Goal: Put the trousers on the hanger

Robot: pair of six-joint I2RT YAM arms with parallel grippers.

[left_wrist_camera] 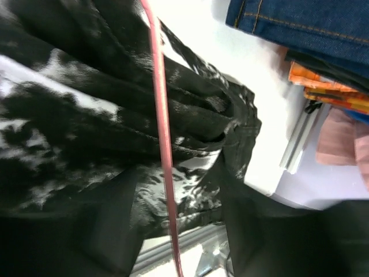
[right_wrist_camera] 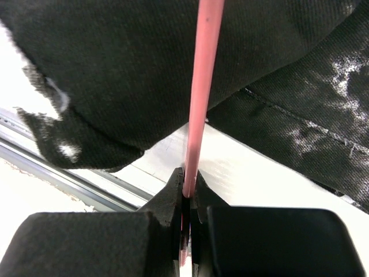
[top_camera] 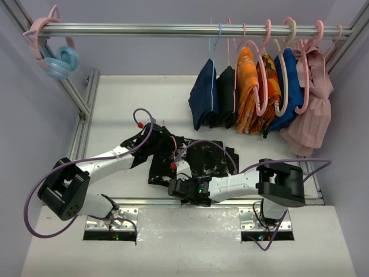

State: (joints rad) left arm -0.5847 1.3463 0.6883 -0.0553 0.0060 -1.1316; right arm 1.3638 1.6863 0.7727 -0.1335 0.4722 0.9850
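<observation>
White table (top_camera: 144, 98) fills most of the top view. Close to its near edge, about mid-width, lie the black trousers (top_camera: 210, 158) with white splatter. They are crumpled in a heap whose folds hide how the legs and waistband run.

Along the far side a rail (top_camera: 144, 29) carries a row of hanging clothes (top_camera: 253, 92) at its right end. The left wrist camera catches only their lower edges, cut off at its top right corner.

The left gripper (top_camera: 153, 136) is sunk into the far left part of the heap, and from above its fingers are lost against the black cloth. Its own camera shows cloth, the pink hanger and its two dark blurred fingers along the bottom, standing apart.

The right gripper (right_wrist_camera: 187, 193) sits at the near edge of the heap. From above it is just a dark block, but its wrist camera shows both fingers pinched tight on the thin pink hanger (right_wrist_camera: 202, 86). That wire crosses the trousers' cloth and is cut off at the frame edges in both wrist views. From above only a short pink stretch shows on the heap.
</observation>
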